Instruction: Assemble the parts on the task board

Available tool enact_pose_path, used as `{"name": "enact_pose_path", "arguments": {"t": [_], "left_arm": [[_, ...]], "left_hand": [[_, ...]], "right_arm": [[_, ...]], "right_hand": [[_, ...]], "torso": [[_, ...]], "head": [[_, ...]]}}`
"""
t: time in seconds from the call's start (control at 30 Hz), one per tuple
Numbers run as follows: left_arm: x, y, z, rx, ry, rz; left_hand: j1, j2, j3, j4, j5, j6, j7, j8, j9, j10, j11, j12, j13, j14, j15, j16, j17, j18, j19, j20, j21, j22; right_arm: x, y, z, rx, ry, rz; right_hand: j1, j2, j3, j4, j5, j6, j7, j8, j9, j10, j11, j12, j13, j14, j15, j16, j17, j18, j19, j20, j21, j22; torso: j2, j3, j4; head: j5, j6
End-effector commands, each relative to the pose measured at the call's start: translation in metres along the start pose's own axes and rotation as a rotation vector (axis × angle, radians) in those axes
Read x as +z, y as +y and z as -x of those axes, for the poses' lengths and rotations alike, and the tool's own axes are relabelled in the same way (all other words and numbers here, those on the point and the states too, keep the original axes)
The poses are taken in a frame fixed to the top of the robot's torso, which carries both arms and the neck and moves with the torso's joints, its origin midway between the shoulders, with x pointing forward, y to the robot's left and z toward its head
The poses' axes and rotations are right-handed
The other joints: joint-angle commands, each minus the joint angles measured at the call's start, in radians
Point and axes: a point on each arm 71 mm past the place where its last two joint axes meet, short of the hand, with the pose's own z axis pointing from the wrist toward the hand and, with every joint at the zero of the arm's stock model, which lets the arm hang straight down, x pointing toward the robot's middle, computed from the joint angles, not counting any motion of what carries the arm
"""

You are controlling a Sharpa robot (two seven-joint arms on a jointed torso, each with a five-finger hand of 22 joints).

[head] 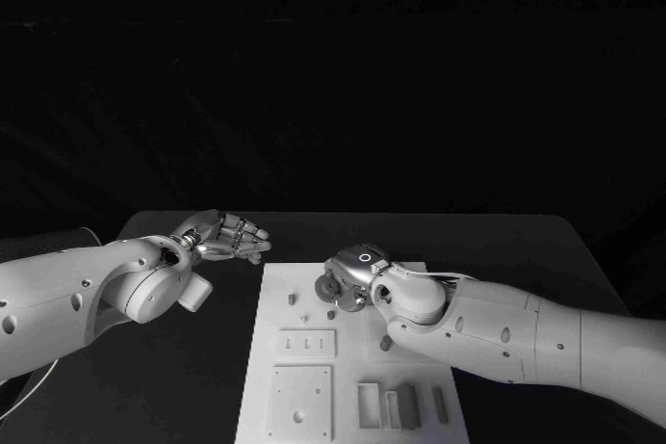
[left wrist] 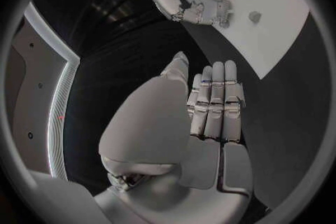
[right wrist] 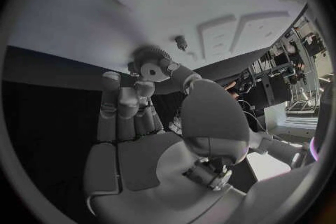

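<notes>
The head camera looks forward and moderately down from above the table's (head: 166, 405) near edge. Each wrist camera sits close behind its own hand; all three share the task board (head: 347, 271) (left wrist: 280, 5) (right wrist: 175, 5).

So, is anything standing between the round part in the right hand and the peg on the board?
Nothing visible does. The right hand holds the round part at its fingertips, and only bare board lies between it and the peg. The left hand is off the board, to the side.
</notes>
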Motion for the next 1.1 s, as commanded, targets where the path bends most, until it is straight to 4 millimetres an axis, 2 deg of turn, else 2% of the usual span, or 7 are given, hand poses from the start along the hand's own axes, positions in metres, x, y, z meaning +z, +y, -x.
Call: {"name": "enact_pose_path", "arguments": {"t": [0.03,0.37,0.6,0.7,0.8,0.93,1.1], "left_arm": [[0.0003,-0.0025,-0.0021,0.001,0.014,-0.010],[0.0003,-0.0023,-0.0016,0.001,0.013,-0.009],[0.0006,-0.0026,-0.0021,0.001,0.014,-0.010],[0.0007,-0.0026,-0.0021,0.001,0.014,-0.010],[0.0007,-0.0026,-0.0019,0.002,0.014,-0.010],[0.0008,-0.0026,-0.0021,0.001,0.015,-0.010],[0.0007,-0.0025,-0.0018,0.002,0.013,-0.010]], "left_hand": [[-0.005,-0.006,0.007,0.000,0.000,-0.008,-0.001,-0.006,0.001,-0.004,0.000,-0.006,0.001,0.007,-0.002,-0.006,0.002,0.016,0.006,-0.003,-0.006,0.001],[-0.005,-0.007,0.007,0.000,0.000,-0.008,-0.001,-0.006,0.001,-0.004,0.000,-0.007,0.002,0.008,-0.002,-0.006,0.002,0.016,0.006,-0.003,-0.006,0.001],[-0.005,-0.006,0.007,0.000,0.000,-0.008,-0.001,-0.006,0.001,-0.005,0.000,-0.007,0.002,0.008,-0.002,-0.006,0.002,0.016,0.006,-0.003,-0.006,0.001],[-0.005,-0.006,0.007,0.000,0.000,-0.008,-0.001,-0.006,0.001,-0.005,0.000,-0.007,0.002,0.008,-0.002,-0.007,0.002,0.016,0.006,-0.003,-0.006,0.001],[-0.006,-0.006,0.007,0.000,0.000,-0.008,-0.001,-0.006,0.001,-0.004,0.000,-0.007,0.002,0.008,-0.002,-0.007,0.003,0.016,0.006,-0.003,-0.006,0.001],[-0.006,-0.006,0.007,0.000,0.000,-0.008,-0.001,-0.006,0.001,-0.004,0.000,-0.007,0.002,0.008,-0.002,-0.007,0.003,0.016,0.006,-0.003,-0.006,0.001],[-0.006,-0.006,0.008,0.000,0.000,-0.008,-0.001,-0.006,0.001,-0.005,0.000,-0.007,0.002,0.008,-0.002,-0.007,0.003,0.016,0.006,-0.003,-0.006,0.001]], "right_arm": [[-0.0003,0.0000,-0.0016,-0.010,0.014,-0.003],[-0.0005,-0.0009,-0.0017,-0.011,0.014,-0.003],[0.0001,0.0012,-0.0007,-0.006,0.003,0.004],[0.0004,0.0016,-0.0005,-0.006,0.000,0.007],[0.0008,0.0023,0.0002,-0.003,-0.008,0.010],[0.0012,0.0039,0.0020,0.001,-0.024,0.014],[0.0016,0.0038,0.0033,-0.004,-0.034,0.012]], "right_hand": [[-0.002,-0.018,0.000,0.014,-0.001,0.060,0.024,-0.009,-0.003,-0.044,0.015,0.003,-0.002,-0.004,0.002,-0.007,-0.001,0.015,0.000,-0.002,-0.005,0.015],[0.000,-0.032,0.003,0.024,-0.001,0.055,0.027,-0.011,-0.005,-0.047,0.017,0.004,-0.001,-0.004,0.005,-0.007,-0.001,0.015,0.001,-0.002,-0.006,0.015],[0.011,-0.021,0.009,0.029,-0.001,0.065,0.025,-0.004,-0.002,-0.046,0.015,0.008,-0.001,-0.003,0.004,-0.005,0.000,0.015,0.002,-0.003,-0.006,0.016],[0.025,0.005,0.012,0.025,-0.002,0.084,0.019,0.008,0.004,-0.042,0.010,0.011,-0.001,0.000,0.000,-0.004,0.000,0.015,0.004,-0.005,-0.003,0.017],[0.039,0.045,0.006,0.010,-0.003,0.111,0.009,0.025,0.013,-0.035,0.000,0.015,-0.003,0.004,-0.008,-0.002,0.001,0.015,0.005,-0.006,0.000,0.019],[0.043,0.077,-0.004,-0.014,-0.002,0.133,-0.001,0.038,0.023,-0.026,-0.009,0.015,-0.007,0.009,-0.015,0.000,0.000,0.015,0.006,-0.007,0.003,0.019],[0.039,0.085,-0.010,-0.029,-0.001,0.150,-0.009,0.048,0.032,-0.018,-0.016,0.014,-0.011,0.013,-0.021,0.000,0.000,0.015,0.008,-0.008,0.004,0.018]], "torso": [[0.000,0.0013,-0.0012],[0.001,0.0018,-0.0002],[0.000,0.0015,-0.0006],[0.000,0.0012,0.0003],[0.000,0.0008,0.0007],[0.000,0.0004,0.0003],[0.000,0.0005,0.0008]], "head": [[0.000,0.001],[0.000,-0.001],[0.000,0.000],[-0.001,-0.001],[-0.001,-0.001],[-0.001,-0.001],[0.000,-0.001]]}}
